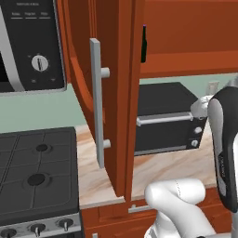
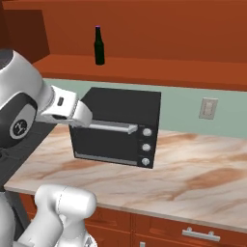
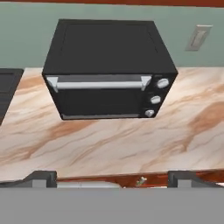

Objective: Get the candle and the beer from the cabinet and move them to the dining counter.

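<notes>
The cabinet [image 1: 118, 93] stands open, its door swung out toward the camera in the left base view, with the long grey handle [image 1: 96, 102] on the door's face. The beer [image 2: 99, 46] stands upright on the cabinet's lower shelf, above and slightly left of the toaster oven [image 2: 118, 126] in the right base view; in the left base view only a sliver of the bottle shows past the door edge. The oven sits on the marbled worktop [image 2: 193, 173] against the green wall, door shut, three knobs down its right side. A stove [image 1: 37, 172] adjoins the worktop at left, a microwave [image 1: 28, 42] above it. The fingers [image 3: 111, 178] are spread wide and hold nothing, hovering over the worktop's front edge, facing the oven, well below the beer. A wall outlet [image 2: 208, 108] lies right of the oven.
</notes>
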Controlling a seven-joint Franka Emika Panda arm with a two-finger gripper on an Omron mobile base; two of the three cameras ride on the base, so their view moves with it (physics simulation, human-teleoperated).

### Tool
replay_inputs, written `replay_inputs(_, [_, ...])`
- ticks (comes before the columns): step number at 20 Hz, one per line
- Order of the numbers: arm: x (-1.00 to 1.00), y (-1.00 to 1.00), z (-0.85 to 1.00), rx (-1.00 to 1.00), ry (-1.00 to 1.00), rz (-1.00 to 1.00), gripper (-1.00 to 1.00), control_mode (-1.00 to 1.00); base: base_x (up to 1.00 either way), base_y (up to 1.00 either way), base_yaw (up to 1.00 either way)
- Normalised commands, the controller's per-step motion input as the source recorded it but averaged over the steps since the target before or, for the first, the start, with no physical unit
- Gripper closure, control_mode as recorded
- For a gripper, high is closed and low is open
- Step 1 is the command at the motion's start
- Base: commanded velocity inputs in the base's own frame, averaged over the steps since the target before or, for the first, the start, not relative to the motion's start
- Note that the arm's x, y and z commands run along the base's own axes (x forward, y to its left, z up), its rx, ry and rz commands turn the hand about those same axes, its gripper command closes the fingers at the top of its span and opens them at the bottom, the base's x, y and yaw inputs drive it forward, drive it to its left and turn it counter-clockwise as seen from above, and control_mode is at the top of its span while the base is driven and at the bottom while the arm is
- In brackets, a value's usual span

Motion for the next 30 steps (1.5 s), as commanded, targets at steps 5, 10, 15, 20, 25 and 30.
replay_inputs(5, [-0.16, 0.01, 0.54, 0.0, -0.5, 0.02, -1.0, -1.0, 0.0, 0.0, 0.0])
replay_inputs(10, [0.0, 0.14, 0.45, 0.0, -0.41, 0.0, -1.0, -1.0, 0.0, 0.0, 0.0])
replay_inputs(15, [0.02, 0.21, 0.34, 0.0, -0.26, 0.0, -1.0, -1.0, 0.0, 0.0, 0.0])
replay_inputs(20, [0.03, 0.14, 0.29, 0.0, -0.01, 0.0, -1.0, -1.0, 0.0, 0.0, 0.0])
replay_inputs(25, [0.07, 0.11, 0.29, 0.0, 0.0, 0.0, -1.0, -1.0, 0.0, 0.0, 0.0])
replay_inputs(30, [0.1, 0.11, 0.23, 0.0, -0.08, 0.02, -1.0, -1.0, 0.0, 0.0, 0.0])
